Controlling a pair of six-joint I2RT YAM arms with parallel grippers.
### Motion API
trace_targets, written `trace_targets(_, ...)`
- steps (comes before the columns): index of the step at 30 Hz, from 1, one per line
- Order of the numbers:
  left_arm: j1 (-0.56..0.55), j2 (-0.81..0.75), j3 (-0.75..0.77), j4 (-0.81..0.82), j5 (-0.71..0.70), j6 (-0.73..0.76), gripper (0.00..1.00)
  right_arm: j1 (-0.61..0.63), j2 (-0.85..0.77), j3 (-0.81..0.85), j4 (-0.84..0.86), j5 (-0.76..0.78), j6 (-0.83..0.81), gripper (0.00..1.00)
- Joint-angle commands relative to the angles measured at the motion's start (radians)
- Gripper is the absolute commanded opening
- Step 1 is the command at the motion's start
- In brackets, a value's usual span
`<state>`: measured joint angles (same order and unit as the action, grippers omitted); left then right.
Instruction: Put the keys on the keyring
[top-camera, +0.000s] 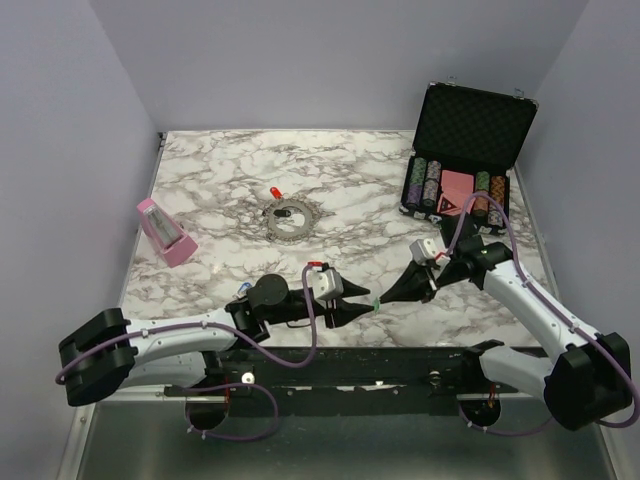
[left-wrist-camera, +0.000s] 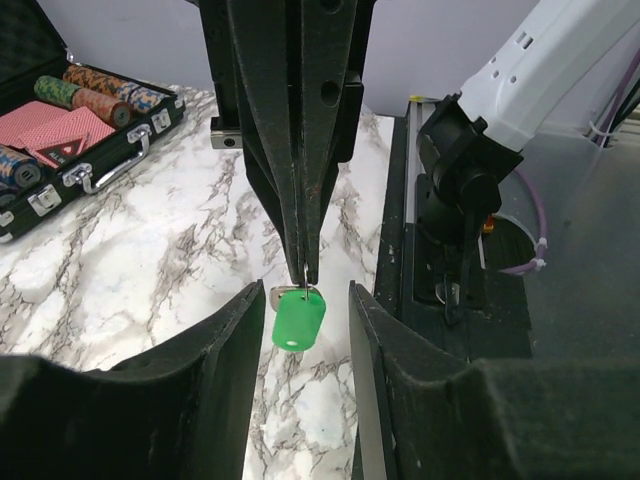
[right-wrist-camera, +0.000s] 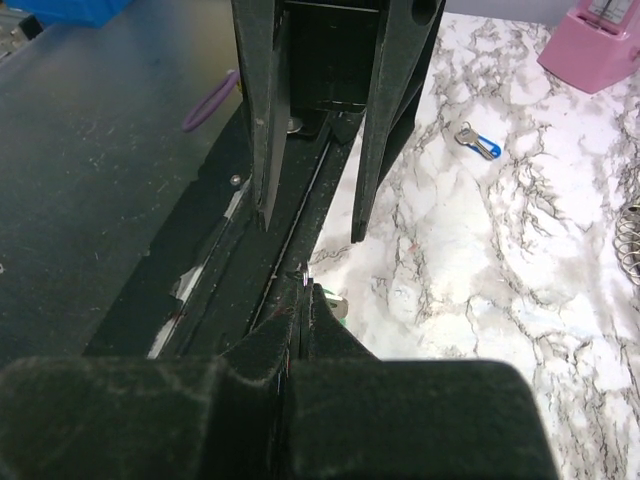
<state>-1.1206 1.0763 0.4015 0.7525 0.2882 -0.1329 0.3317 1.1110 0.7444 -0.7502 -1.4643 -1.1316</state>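
Observation:
A green-headed key (left-wrist-camera: 298, 320) hangs by its metal blade from my right gripper (left-wrist-camera: 303, 272), which is shut on it above the near table edge. My left gripper (left-wrist-camera: 303, 305) is open, one finger (left-wrist-camera: 235, 380) on each side of the green head, with a gap to both. From above, the two grippers meet tip to tip: left gripper (top-camera: 352, 303), green key (top-camera: 376, 302), right gripper (top-camera: 386, 297). The keyring (top-camera: 288, 220) lies flat mid-table, a red key (top-camera: 274, 192) just behind it. A blue key (right-wrist-camera: 480, 143) lies on the marble in the right wrist view.
An open black case of poker chips (top-camera: 465, 150) stands at the back right. A pink wedge-shaped object (top-camera: 165, 232) sits at the left. The table's black front rail (top-camera: 380, 360) runs just below the grippers.

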Motion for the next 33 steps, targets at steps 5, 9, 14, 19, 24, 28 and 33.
trace_targets(5, -0.018, 0.043, 0.053, -0.051, 0.032, 0.046, 0.46, -0.005, -0.020, 0.010, -0.141, -0.024, -0.223, 0.00)
trace_targets(9, -0.019, 0.031, 0.036, -0.053, 0.014, 0.047, 0.47, -0.006, -0.023, 0.019, -0.253, 0.019, -0.431, 0.00)
trace_targets(14, -0.019, -0.076, -0.039, -0.062, -0.090, 0.049, 0.50, -0.005, -0.033, 0.018, -0.347, 0.088, -0.655, 0.00)
trace_targets(19, -0.019, -0.215, -0.119, -0.102, -0.162, 0.042, 0.53, -0.005, -0.040, 0.012, -0.362, 0.111, -0.718, 0.00)
trace_targets(24, -0.018, -0.324, -0.185, -0.146, -0.250, 0.015, 0.71, -0.006, -0.046, 0.006, -0.377, 0.122, -0.754, 0.00)
trace_targets(28, -0.018, -0.420, -0.254, -0.121, -0.333, -0.017, 0.84, -0.019, -0.060, -0.008, -0.354, 0.130, -0.710, 0.00)
trace_targets(33, -0.016, -0.532, -0.296, -0.157, -0.376, -0.069, 0.91, -0.048, -0.083, 0.007, -0.155, 0.175, -0.206, 0.00)
